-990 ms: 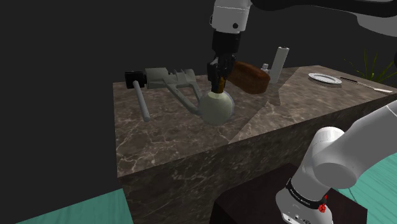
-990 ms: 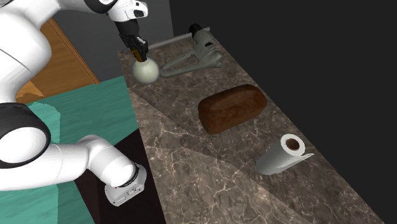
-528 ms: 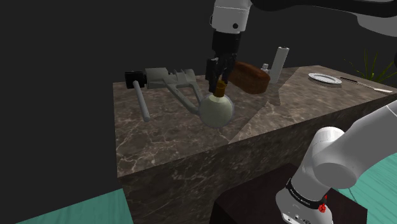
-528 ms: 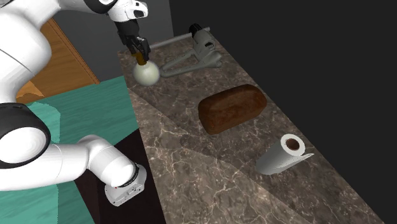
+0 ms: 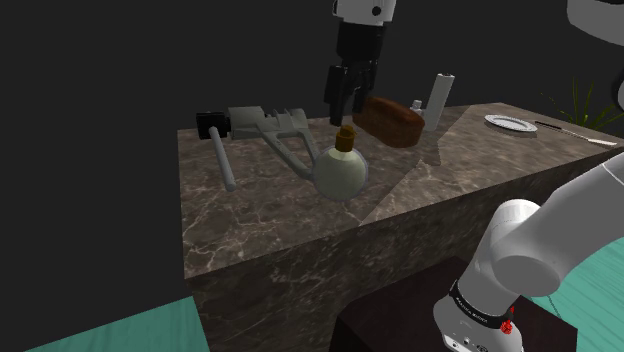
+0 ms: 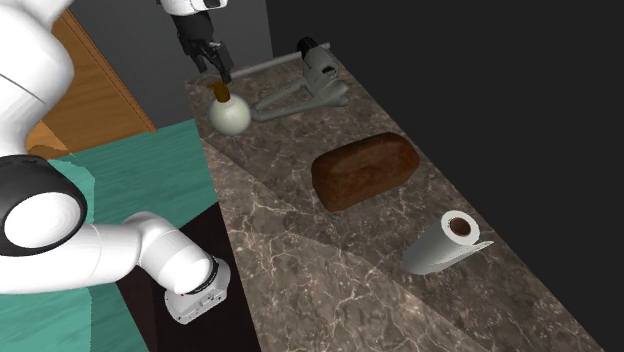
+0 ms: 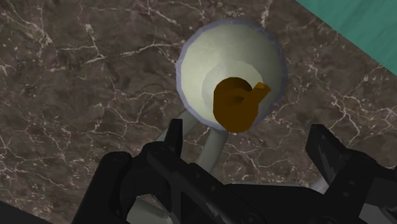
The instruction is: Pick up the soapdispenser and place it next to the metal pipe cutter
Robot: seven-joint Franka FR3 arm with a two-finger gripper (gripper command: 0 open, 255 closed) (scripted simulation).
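The shoulder view looks down from beside the stand (image 5: 400, 322), at middling range, across the marble counter (image 5: 262, 232) to the gripper (image 5: 343, 110). The second exterior view looks from high above the counter's other end, farther off, along its length towards the gripper. Both take in the soap dispenser (image 5: 341, 172) under the gripper, the pipe cutter (image 5: 268, 124) beside it and the loaf (image 5: 392, 120). The wrist view looks steeply down, close, at the dispenser just past the fingertips.
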